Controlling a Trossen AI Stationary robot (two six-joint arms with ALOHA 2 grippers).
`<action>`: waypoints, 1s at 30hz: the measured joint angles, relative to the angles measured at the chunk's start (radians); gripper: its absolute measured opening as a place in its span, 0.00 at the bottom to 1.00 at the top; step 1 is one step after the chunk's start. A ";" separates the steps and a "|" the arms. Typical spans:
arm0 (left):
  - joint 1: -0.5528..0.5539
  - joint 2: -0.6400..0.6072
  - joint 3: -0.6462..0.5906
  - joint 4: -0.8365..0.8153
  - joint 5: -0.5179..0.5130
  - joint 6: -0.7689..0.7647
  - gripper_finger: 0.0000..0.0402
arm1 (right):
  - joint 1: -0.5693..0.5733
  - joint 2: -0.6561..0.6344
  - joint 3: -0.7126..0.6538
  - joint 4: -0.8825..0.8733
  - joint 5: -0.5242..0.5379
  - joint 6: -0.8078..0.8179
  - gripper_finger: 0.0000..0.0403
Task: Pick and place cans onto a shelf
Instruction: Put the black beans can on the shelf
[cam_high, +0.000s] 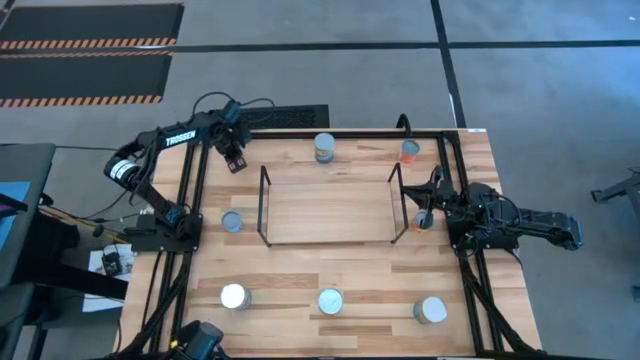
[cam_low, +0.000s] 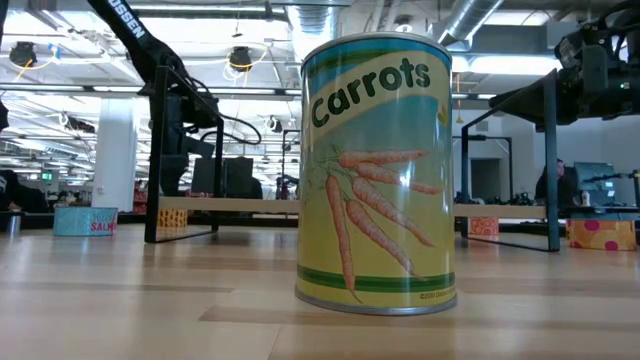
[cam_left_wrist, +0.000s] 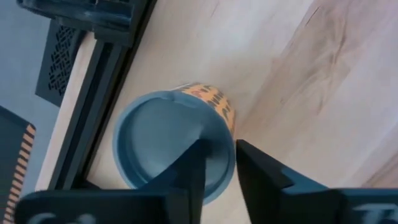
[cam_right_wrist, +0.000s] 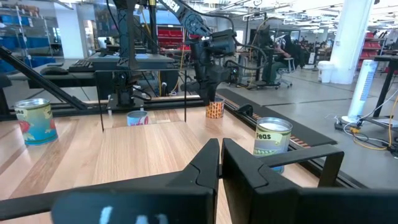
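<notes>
The shelf (cam_high: 330, 212) top lies bare between its wire uprights (cam_high: 264, 205), open from above, with cans (cam_high: 324, 147) ringing it on the table (cam_high: 350, 275).

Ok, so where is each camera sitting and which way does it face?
High view: overhead, straight down on the table; both arms show.
Low view: table-top height, facing the carrots can; both arms above.
Left wrist view: down onto the orange can; left gripper shows.
Right wrist view: across the shelf; right gripper shows.
Shared: both wrist views show the orange can.
</notes>
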 joint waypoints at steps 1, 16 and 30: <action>0.002 0.000 0.000 -0.002 0.002 0.003 0.15 | 0.000 0.000 0.000 0.000 0.000 0.000 0.11; 0.000 -0.005 0.317 -0.239 -0.026 -0.013 0.00 | 0.000 0.000 0.000 0.000 0.000 0.000 0.11; -0.266 -0.039 0.808 -0.388 0.005 -0.119 0.00 | 0.000 0.000 0.000 0.000 0.000 0.000 0.11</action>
